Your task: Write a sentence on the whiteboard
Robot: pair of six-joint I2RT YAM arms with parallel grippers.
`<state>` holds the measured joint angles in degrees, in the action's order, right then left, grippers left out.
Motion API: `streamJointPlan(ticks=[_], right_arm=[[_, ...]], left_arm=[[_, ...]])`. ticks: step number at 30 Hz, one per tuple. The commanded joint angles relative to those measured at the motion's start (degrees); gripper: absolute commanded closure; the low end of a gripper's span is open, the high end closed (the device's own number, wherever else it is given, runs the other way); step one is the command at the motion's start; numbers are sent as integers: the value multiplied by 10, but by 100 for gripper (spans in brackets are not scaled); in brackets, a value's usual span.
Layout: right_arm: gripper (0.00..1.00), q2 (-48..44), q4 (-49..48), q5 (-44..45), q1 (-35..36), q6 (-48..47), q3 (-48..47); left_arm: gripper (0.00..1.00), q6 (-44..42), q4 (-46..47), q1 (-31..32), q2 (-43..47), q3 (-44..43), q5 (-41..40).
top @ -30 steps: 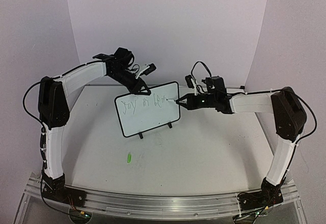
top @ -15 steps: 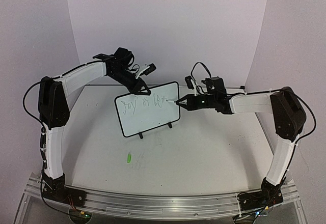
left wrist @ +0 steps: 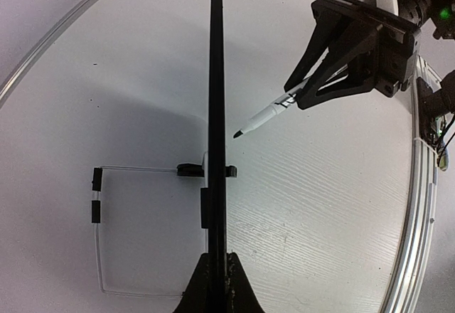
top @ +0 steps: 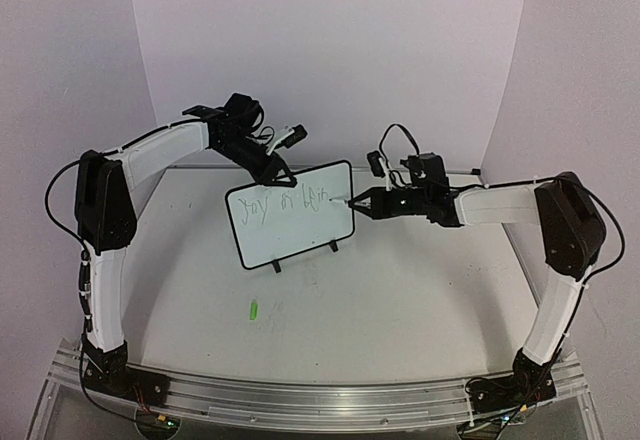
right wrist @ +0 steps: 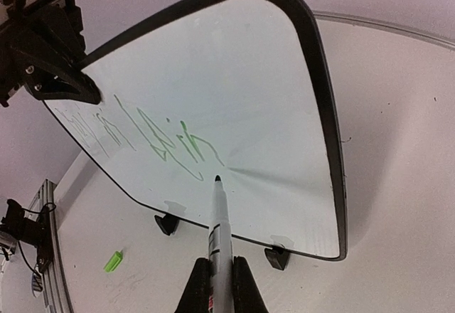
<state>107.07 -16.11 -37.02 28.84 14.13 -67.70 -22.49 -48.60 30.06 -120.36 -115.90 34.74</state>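
The whiteboard stands tilted on its two black feet at mid-table. My left gripper is shut on its top edge; in the left wrist view the board shows edge-on between the left gripper's fingers. The sentence is one line of thin green scrawl across the upper face, also seen in the right wrist view. My right gripper is shut on a marker, whose tip is near the board's right part, a small gap off the face in the left wrist view.
A small green marker cap lies on the white table in front of the board, also visible in the right wrist view. Flat white walls stand behind the table and at its left and right sides. The aluminium rail with the arm bases runs along the near edge.
My right gripper with the marker has shifted slightly to the right, away from the board. The board and my left gripper have not moved.
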Motion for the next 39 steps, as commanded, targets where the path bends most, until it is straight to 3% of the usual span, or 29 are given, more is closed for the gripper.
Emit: streamJointPlan(ticks=[1,39], right_arm=[[100,-27,-37,-15,-12,17,0],[100,36,-28,-37,-25,15,-24]], left_arm=[[100,-32,3,1,5,-13,-24],[100,-34,4,1,-2,-15,-20]])
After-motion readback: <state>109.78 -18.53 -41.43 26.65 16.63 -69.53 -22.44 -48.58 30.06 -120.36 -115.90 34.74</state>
